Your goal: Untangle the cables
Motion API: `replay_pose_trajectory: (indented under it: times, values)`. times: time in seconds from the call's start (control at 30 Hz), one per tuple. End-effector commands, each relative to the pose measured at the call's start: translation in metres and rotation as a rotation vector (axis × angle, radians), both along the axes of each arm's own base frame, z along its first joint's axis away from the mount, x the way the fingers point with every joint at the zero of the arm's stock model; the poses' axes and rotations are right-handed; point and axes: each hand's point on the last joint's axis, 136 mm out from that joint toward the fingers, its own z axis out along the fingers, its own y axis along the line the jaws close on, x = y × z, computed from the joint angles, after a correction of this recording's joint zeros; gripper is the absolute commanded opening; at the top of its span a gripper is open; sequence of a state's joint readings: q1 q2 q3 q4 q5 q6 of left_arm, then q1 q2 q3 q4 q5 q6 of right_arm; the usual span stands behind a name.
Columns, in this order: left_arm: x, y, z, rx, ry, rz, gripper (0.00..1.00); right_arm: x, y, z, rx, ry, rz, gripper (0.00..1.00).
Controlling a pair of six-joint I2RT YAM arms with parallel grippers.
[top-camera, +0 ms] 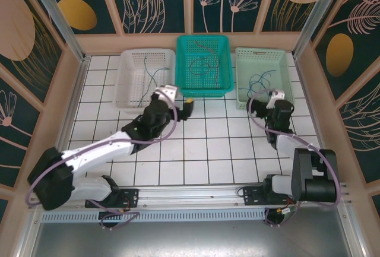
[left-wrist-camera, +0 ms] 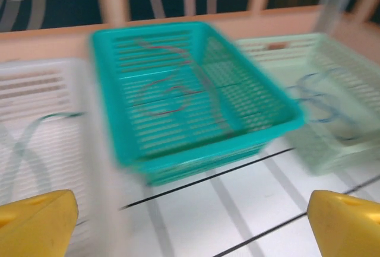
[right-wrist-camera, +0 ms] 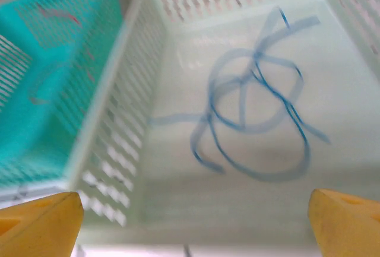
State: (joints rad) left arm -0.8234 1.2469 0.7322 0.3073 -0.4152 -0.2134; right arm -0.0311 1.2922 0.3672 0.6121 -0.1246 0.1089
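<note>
The cables lie in three baskets at the back. A dark red cable [top-camera: 205,64] [left-wrist-camera: 160,113] curls in the teal basket [top-camera: 202,92]. A green cable [top-camera: 148,73] [left-wrist-camera: 56,116] lies in the white basket [top-camera: 126,100]. The blue cable [top-camera: 260,81] [right-wrist-camera: 270,177] is looped on the floor of the pale green basket [top-camera: 238,73]. My left gripper [top-camera: 180,104] [left-wrist-camera: 193,221] hangs open over the tiles just in front of the teal basket, holding nothing. My right gripper [top-camera: 274,98] [right-wrist-camera: 196,221] is open above the pale green basket's near rim, apart from the blue cable.
The three baskets stand side by side against the back wall. White tiled table stretches between them and the arm bases. Wooden walls and metal posts close in the left and right sides. Thick purple arm cables [top-camera: 155,140] trail along both arms.
</note>
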Motion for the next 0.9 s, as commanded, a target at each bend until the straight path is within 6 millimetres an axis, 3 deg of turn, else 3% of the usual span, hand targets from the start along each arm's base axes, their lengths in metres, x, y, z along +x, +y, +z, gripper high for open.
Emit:
replay_pose_trajectory:
  times: [0.0,0.07,0.17,0.3,0.43,0.53,0.7,0.8,0.87]
  values:
    - [0.008,0.080,-0.002,0.080,-0.078,0.228,0.99,0.010,-0.021,0.050,-0.097,-0.246,-0.104,0.98]
    - [0.009,0.120,-0.014,0.057,-0.071,0.316,0.99,0.006,-0.022,0.049,-0.129,-0.281,-0.101,0.98]
    - [0.006,0.168,-0.026,0.065,-0.089,0.448,0.99,0.004,-0.021,0.028,-0.129,-0.250,-0.105,0.98]
    - [0.003,0.204,-0.030,0.087,-0.176,0.534,0.99,0.000,-0.019,0.014,-0.166,-0.290,-0.124,0.99]
    - [0.011,0.243,-0.050,0.107,-0.164,0.642,0.99,0.007,-0.024,0.009,-0.128,-0.256,-0.117,0.99]
    - [0.019,0.253,-0.061,0.136,-0.173,0.632,0.99,0.007,-0.024,0.009,-0.132,-0.259,-0.116,0.99]
    - [0.032,0.253,-0.067,0.048,-0.264,0.508,0.99,0.007,-0.023,0.009,-0.132,-0.258,-0.114,0.99]
    - [0.045,0.247,-0.087,0.041,-0.222,0.431,0.99,0.007,-0.024,0.009,-0.134,-0.258,-0.117,0.99]
    - [0.046,0.254,-0.089,0.028,-0.217,0.466,0.99,0.007,-0.024,0.009,-0.134,-0.259,-0.116,0.99]
